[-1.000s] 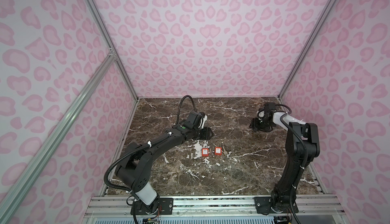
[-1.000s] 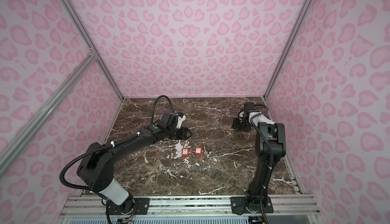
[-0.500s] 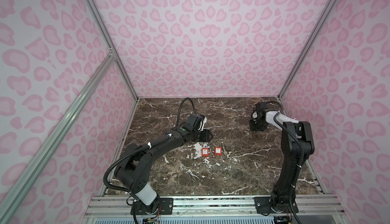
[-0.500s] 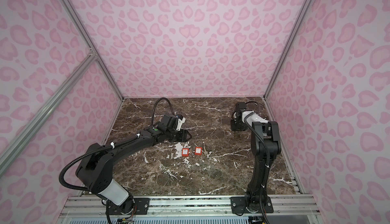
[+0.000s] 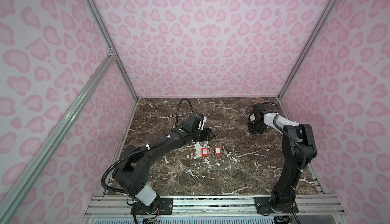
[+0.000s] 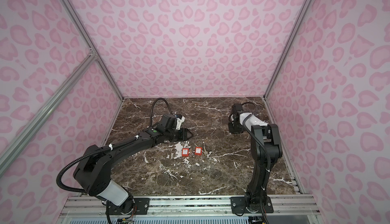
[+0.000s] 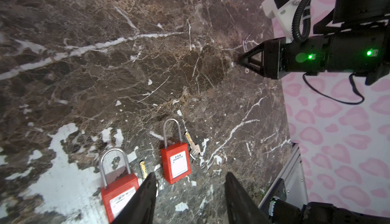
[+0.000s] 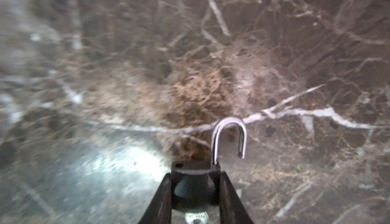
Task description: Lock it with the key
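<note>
L arm (image 5: pixel 160 147) stretched low and fwd, wrist tilted half down; L gripper (image 7: pixel 190 174) jaws apart. R arm (image 5: pixel 295 149) elbow up, forearm reaching to far side, wrist bent down; R gripper (image 8: pixel 195 174) jaws pressed on both sides of lock (image 8: pixel 194 182).

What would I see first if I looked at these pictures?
Pink spotted walls surround a dark marble table. Two red padlocks lie side by side at its middle, each with a key beside it. At the back right, the right gripper pinches a dark padlock, shackle open.
</note>
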Available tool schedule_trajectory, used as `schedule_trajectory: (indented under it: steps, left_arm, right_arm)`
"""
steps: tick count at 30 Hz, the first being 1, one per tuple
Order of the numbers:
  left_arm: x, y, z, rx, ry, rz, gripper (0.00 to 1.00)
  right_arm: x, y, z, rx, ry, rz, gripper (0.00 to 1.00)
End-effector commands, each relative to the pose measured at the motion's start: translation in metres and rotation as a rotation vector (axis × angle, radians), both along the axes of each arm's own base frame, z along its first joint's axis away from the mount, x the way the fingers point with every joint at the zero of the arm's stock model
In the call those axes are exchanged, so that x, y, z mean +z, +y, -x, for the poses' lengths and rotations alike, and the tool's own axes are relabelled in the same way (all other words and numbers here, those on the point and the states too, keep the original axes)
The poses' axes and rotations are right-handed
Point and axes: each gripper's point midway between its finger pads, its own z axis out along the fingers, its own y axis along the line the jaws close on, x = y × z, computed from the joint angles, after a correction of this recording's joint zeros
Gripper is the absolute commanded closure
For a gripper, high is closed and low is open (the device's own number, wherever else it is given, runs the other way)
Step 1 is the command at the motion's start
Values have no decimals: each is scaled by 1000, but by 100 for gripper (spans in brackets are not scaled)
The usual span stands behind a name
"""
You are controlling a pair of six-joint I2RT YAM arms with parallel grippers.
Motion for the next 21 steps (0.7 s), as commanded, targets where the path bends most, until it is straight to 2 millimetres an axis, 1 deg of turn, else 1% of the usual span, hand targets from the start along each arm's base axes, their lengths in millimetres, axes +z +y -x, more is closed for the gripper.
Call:
schedule_trajectory:
  steps: [1,3,6,9,12,15,18,21]
  left_arm:
    - [23,-10,-7,25,-1,132,46]
    - [23,-8,-9,41,13,153,46]
    - [27,-8,-12,56,26,201,46]
    - [30,-8,-13,69,35,252,46]
    - [30,-8,-11,61,33,250,47]
    - [30,-7,-8,51,36,249,48]
    - [28,-7,-4,46,40,251,49]
    - [23,-8,-2,38,49,249,50]
  right_arm:
    - [19,35,8,99,-46,-67,74]
    - [37,64,14,165,-96,-127,75]
    - [56,107,31,273,-144,-238,75]
    - [70,141,52,367,-170,-323,76]
    - [81,175,78,467,-183,-443,76]
    - [89,196,98,541,-195,-482,77]
    - [94,208,109,585,-212,-496,77]
    - [97,216,115,627,-214,-481,77]
